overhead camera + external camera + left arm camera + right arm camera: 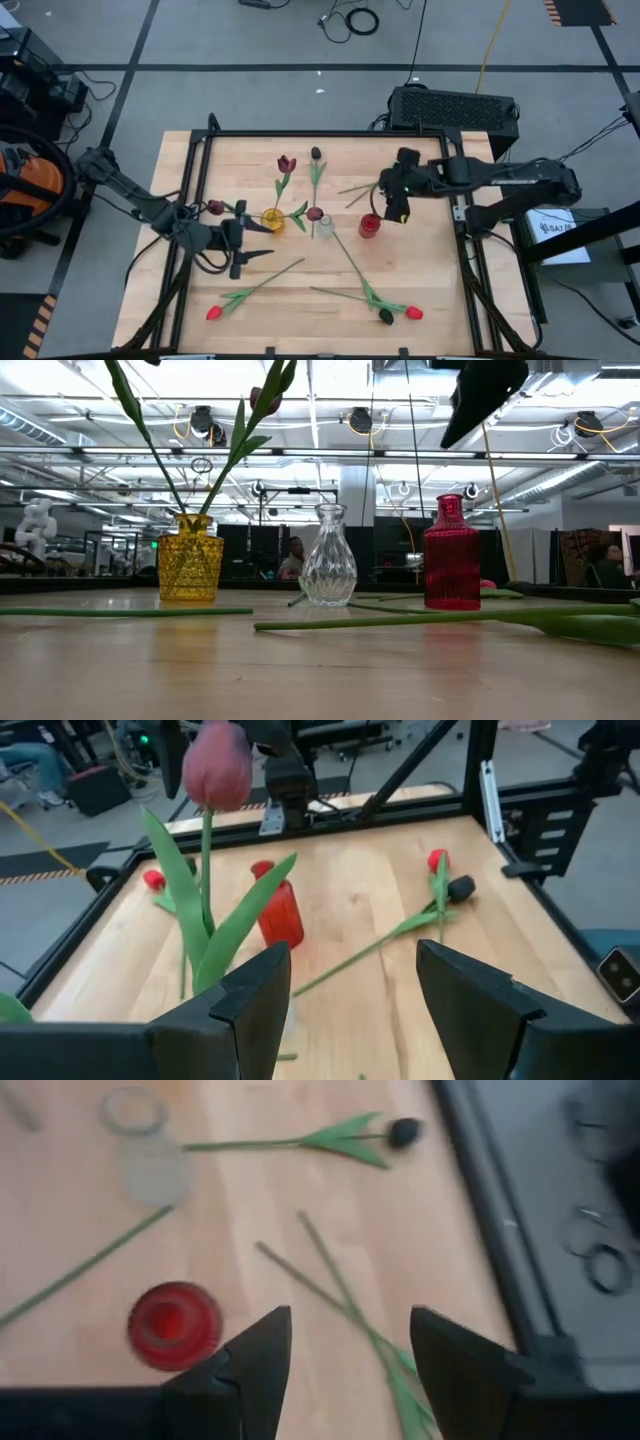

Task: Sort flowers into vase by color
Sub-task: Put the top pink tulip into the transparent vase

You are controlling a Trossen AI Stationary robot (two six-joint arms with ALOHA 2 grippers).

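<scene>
Three vases stand in a row mid-table: yellow [273,220], clear [324,226] and red [369,225]. Three maroon tulips [287,163] [215,207] stand with their stems in the yellow vase [190,555]. Other flowers lie flat on the wood: a black one [316,153] at the far side, and two red [213,313] [413,313] and one black [386,317] near the front. My left gripper [248,237] [350,990] is open beside the yellow vase, a maroon tulip [215,765] close before it. My right gripper [395,210] [350,1350] hangs open above the table beside the red vase [175,1323].
Two loose green stems [330,1290] cross on the table under my right gripper. A maroon head [314,214] shows next to the clear vase. A black metal frame [320,133] rims the table. Bare wood lies between the vases and the near flowers.
</scene>
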